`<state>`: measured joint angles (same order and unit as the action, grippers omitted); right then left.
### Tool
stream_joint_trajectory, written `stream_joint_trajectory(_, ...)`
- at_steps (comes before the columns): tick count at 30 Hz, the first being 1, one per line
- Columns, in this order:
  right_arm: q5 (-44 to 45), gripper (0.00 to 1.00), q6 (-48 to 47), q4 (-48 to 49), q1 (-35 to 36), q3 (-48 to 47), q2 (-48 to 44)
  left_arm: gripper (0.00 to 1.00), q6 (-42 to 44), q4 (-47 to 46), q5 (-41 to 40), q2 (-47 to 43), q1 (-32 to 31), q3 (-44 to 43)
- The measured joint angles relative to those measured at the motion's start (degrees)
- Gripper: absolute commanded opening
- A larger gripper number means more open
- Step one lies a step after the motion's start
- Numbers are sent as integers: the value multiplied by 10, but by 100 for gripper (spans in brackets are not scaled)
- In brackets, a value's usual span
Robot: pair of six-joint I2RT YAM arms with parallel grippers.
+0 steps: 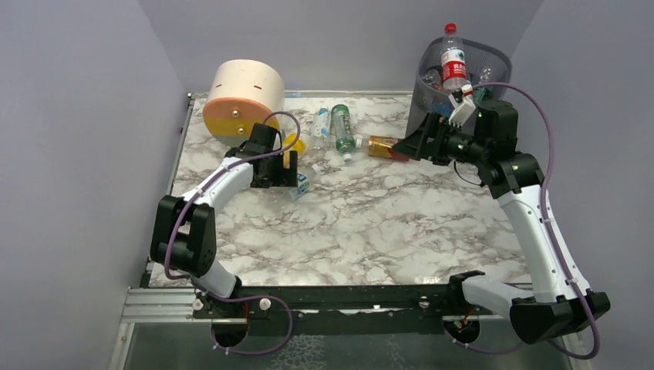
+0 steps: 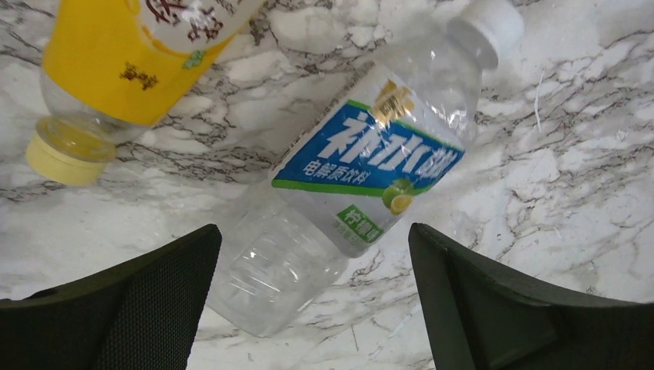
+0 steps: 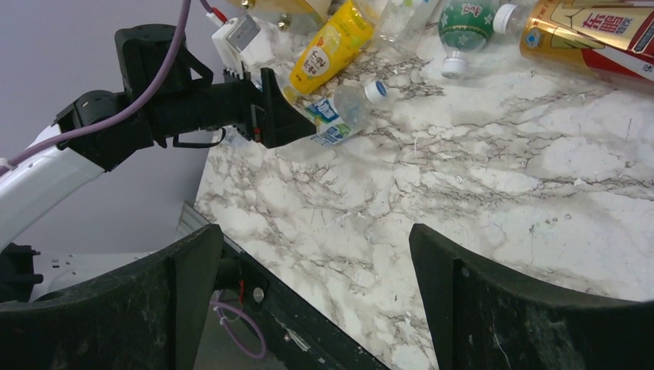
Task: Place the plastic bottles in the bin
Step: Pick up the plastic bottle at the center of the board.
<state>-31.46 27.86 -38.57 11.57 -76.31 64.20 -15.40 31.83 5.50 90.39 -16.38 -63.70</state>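
Far left at the back of the table [image 1: 370,223]: round beige-orange drawer unit [image 1: 243,100] on its side. Just right of it is the left claw [image 1: 287,179], jaws wide open and empty, hanging over a blue-label bottle [image 1: 303,183]. In the wrist view the left claw [image 2: 312,231] has one finger on each side of that blue-label bottle [image 2: 362,154]. No contact is visible; the bottle is clear with a white cap and lies flat on the marble. The yellow bottle [image 2: 116,62] lies just beside it toward the drawer unit, with a yellow cap, apart from the claw. Next in the row toward the back: a clear bottle [image 1: 320,123], a green bottle [image 1: 342,127] and an amber bottle [image 1: 383,146] with a red label, all lying down. The right claw [image 1: 405,145] points left, its tip at the amber bottle's end; I can't tell from above whether they touch. In the right wrist view the right claw [image 3: 316,231] is open with only bare marble between the fingers, and the amber bottle [image 3: 586,35] is off at the top right. The bin [image 1: 493,58] stands at the back right corner behind the right arm. It already holds several bottles, and a red-label bottle [image 1: 453,58] stands upright above the rim.
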Motion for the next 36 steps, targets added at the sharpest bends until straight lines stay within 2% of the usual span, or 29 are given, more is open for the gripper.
stream_joint_trajectory(8,-7,94,3,17,5,29,-1,97,-28,-3,47,-65,-2,78)
stream_joint_trajectory(15,-11,94,9,29,12,59,-2,99,-51,-5,57,-120,-10,112)
stream_joint_trajectory(27,-11,94,11,41,20,91,-18,99,-77,-23,53,-101,-49,116)
stream_joint_trajectory(36,-11,94,11,46,24,100,-18,99,-87,-32,8,-57,-100,116)
